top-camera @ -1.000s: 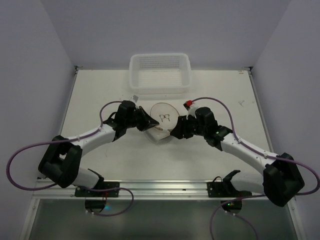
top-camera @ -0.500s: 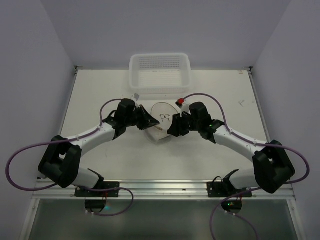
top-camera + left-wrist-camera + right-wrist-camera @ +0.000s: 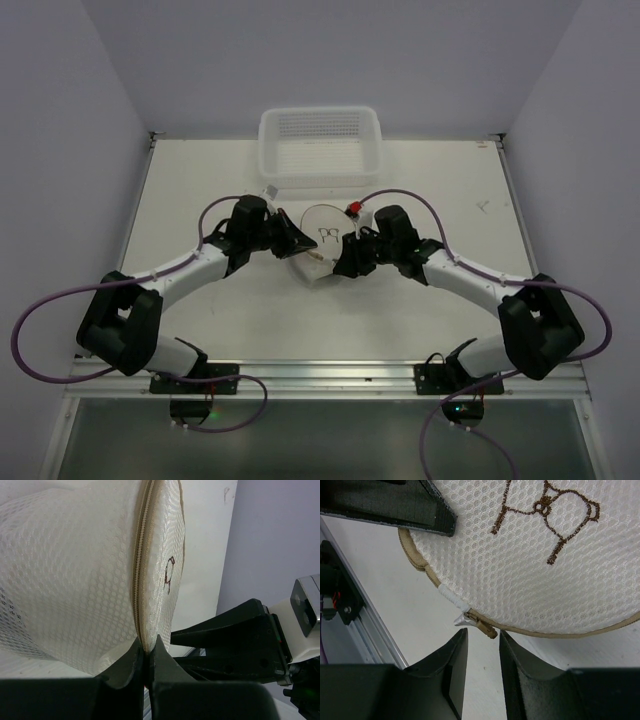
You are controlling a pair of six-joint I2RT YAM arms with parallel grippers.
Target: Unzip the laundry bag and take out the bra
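The laundry bag (image 3: 325, 240) is a round whitish mesh drum with a dark bra icon (image 3: 547, 505) on its flat face, tilted up at the table's centre. My left gripper (image 3: 147, 650) is shut on the bag's rim at the tan zipper seam (image 3: 139, 575), holding it from the left. My right gripper (image 3: 483, 640) is open, its fingertips on either side of the small tan zipper pull (image 3: 482, 626) at the bag's edge, just below it and not closed on it. The zipper looks shut. The bra is hidden inside the bag.
A white perforated plastic basket (image 3: 320, 145) stands at the back, just behind the bag. The left gripper's black finger (image 3: 395, 505) shows in the right wrist view. A metal rail (image 3: 320, 375) runs along the near table edge.
My right arm has moved left and in toward the bag, bringing its gripper to the bag's right edge. The left gripper and bag have barely moved.
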